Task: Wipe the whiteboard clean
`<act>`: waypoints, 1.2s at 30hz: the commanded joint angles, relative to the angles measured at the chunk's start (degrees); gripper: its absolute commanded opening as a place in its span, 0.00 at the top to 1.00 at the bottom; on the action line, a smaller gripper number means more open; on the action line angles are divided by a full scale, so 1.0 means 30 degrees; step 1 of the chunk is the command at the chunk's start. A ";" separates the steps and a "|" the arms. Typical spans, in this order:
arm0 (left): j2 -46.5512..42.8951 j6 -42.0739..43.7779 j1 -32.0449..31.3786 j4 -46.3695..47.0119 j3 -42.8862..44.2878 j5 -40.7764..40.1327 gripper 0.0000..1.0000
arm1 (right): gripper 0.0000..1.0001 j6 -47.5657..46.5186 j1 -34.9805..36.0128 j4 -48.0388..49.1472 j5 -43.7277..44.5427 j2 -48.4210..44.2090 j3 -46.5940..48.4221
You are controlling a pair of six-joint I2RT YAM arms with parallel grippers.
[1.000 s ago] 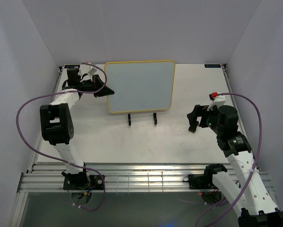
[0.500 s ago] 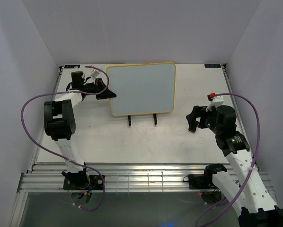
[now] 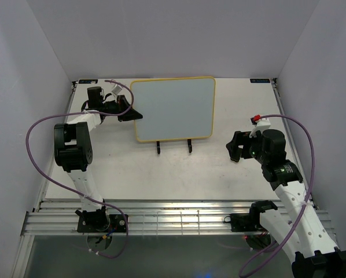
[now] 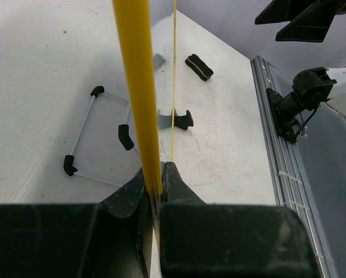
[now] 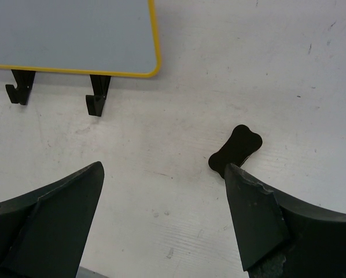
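Note:
The whiteboard (image 3: 173,109) stands blank at the back middle of the table, with a yellow frame and two black feet (image 3: 190,147). My left gripper (image 3: 131,113) is shut on its left edge; in the left wrist view the jaws (image 4: 155,179) pinch the yellow frame (image 4: 138,87). My right gripper (image 3: 235,147) is open and empty, right of the board. In the right wrist view it (image 5: 162,171) hovers over bare table, with the small black eraser (image 5: 235,149) just beyond its right finger (image 5: 254,214). The eraser also shows in the left wrist view (image 4: 199,66).
Grey walls close the table on three sides. A slotted aluminium rail (image 3: 179,217) runs along the near edge, with both arm bases on it. Purple cables (image 3: 37,130) loop beside each arm. The board's lower right corner (image 5: 69,35) shows in the right wrist view.
My left gripper has moved a little lower, still shut on the board's left edge; the board has shifted slightly right. My right gripper has moved a little lower.

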 commanded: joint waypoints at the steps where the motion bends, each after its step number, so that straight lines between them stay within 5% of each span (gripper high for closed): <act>1: -0.1178 0.0748 0.0054 0.1399 0.0188 0.6294 1.00 | 0.10 -0.0267 0.0092 0.0843 -0.0313 -0.0063 -0.0096; 36: -0.4226 0.0542 -0.0619 0.1751 -0.1159 0.6294 1.00 | 0.10 -0.0472 0.0267 0.0638 -0.0254 0.0464 -0.0096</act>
